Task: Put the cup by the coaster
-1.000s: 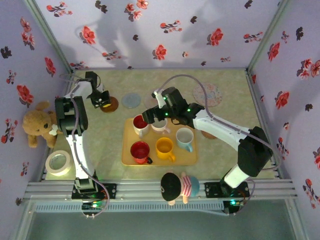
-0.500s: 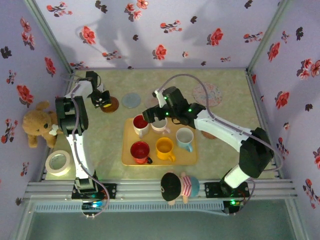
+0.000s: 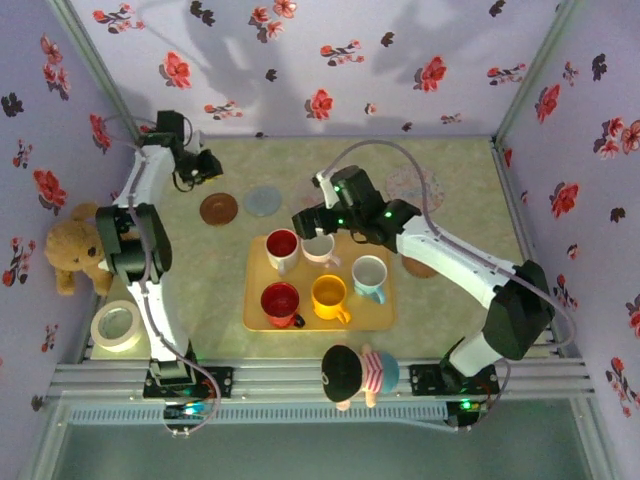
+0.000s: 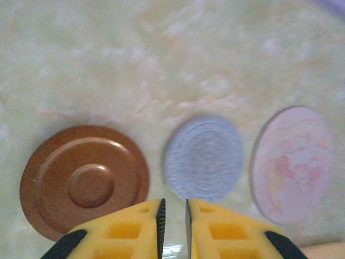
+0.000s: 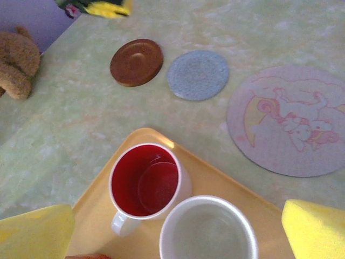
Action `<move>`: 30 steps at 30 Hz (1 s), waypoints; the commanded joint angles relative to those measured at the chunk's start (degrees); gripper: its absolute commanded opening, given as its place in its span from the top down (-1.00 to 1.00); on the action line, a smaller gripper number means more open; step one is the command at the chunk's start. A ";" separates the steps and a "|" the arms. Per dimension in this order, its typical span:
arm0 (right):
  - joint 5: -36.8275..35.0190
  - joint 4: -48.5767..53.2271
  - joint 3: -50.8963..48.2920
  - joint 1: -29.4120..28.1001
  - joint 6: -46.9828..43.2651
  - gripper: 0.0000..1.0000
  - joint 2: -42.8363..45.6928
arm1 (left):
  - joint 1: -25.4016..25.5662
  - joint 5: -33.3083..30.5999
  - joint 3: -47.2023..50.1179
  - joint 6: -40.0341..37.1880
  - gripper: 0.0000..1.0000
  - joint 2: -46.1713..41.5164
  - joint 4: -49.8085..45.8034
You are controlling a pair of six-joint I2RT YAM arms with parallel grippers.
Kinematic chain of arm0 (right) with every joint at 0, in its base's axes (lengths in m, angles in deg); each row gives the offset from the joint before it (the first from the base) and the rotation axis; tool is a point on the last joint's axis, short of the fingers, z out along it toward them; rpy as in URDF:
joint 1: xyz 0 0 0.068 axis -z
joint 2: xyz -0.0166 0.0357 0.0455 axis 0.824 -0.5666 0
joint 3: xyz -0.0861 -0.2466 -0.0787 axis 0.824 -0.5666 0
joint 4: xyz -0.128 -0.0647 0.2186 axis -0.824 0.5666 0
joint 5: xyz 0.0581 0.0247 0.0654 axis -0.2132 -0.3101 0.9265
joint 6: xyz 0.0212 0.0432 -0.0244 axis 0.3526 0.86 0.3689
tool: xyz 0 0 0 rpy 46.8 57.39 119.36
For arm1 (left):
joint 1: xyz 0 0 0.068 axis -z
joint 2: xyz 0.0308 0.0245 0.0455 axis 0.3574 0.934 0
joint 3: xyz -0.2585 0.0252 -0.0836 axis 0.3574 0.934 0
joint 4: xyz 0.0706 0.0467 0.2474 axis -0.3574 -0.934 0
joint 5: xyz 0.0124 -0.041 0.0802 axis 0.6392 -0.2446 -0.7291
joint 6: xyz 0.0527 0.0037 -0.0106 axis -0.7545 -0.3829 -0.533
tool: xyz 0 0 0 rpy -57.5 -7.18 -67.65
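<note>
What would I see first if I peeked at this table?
Probably the bright yellow tray in the middle of the table, carrying a yellow cup, a red cup and three more. Next you'd spot the brown teddy bear sitting just off the table's left edge, and the flowery walls all round.

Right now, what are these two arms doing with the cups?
The right arm hangs over the yellow tray, jaws wide open above the red-lined white mug and the plain white mug. Nothing is held yet. The left arm is off to the side, jaws barely apart and empty, near the round brown coaster.
</note>
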 commanded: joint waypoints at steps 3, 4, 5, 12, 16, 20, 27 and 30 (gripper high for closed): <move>-4.01 6.45 2.93 4.47 -1.02 -0.99 3.32 | 3.06 2.75 -1.73 -7.07 0.38 -8.56 -3.29; -4.44 7.51 3.28 5.44 -1.40 -0.99 3.39 | 3.89 2.83 -1.53 -8.51 0.31 -10.07 -3.68; -4.94 8.50 3.55 6.53 -1.73 -0.99 3.39 | 4.64 2.82 -1.37 -9.81 0.24 -11.39 -4.11; -5.48 15.65 6.91 13.72 -3.29 -0.99 0.36 | 10.24 2.32 3.52 -16.18 -0.57 -19.19 -4.51; -5.30 17.34 8.24 17.73 -4.03 -0.99 -3.12 | 12.84 1.99 6.34 -16.96 -0.94 -22.57 -3.58; -4.96 20.91 12.08 21.20 -5.13 -0.96 -9.79 | 15.43 1.98 10.53 -18.22 -0.99 -26.18 -0.42; -7.33 24.49 19.23 24.14 -4.29 -0.91 -20.69 | 17.36 6.87 24.77 -21.12 -0.99 -35.01 10.00; -7.24 25.15 22.30 25.68 -2.74 -0.84 -25.14 | 17.89 7.95 29.29 -20.77 -1.00 -37.80 13.58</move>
